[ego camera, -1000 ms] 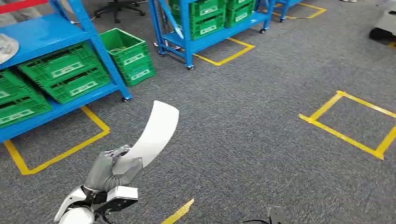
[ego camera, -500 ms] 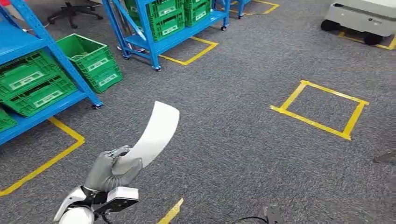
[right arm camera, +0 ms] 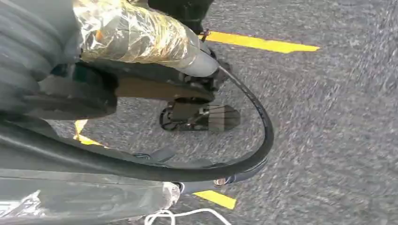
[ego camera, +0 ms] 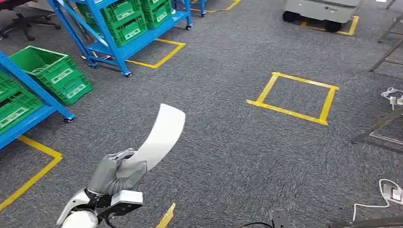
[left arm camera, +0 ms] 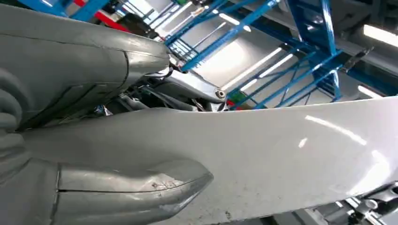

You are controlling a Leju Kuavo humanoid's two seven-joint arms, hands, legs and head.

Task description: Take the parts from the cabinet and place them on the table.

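Observation:
My left hand (ego camera: 114, 173) is low at the left in the head view and grips the lower end of a long, curved white part (ego camera: 159, 135). The part rises up and to the right above the grey carpet. In the left wrist view the same white part (left arm camera: 281, 154) runs across the picture, clamped between the grey thumb (left arm camera: 131, 187) and the fingers behind it. In the right wrist view my right hand (right arm camera: 70, 117) hangs over the carpet, its tape-wrapped thumb (right arm camera: 141, 37) apart from the fingers, with nothing in it.
Blue racks (ego camera: 102, 33) with green crates (ego camera: 45, 71) stand at the left and back left. A yellow tape square (ego camera: 292, 97) marks the carpet ahead. A grey wheeled cart (ego camera: 321, 9) is at the back. Metal frame legs (ego camera: 375, 128) and white cables (ego camera: 389, 190) lie at the right.
The whole view has swung to the right: racks and crates slid leftward and the cart, frame legs and cables came in. My left hand still holds the white part the same way.

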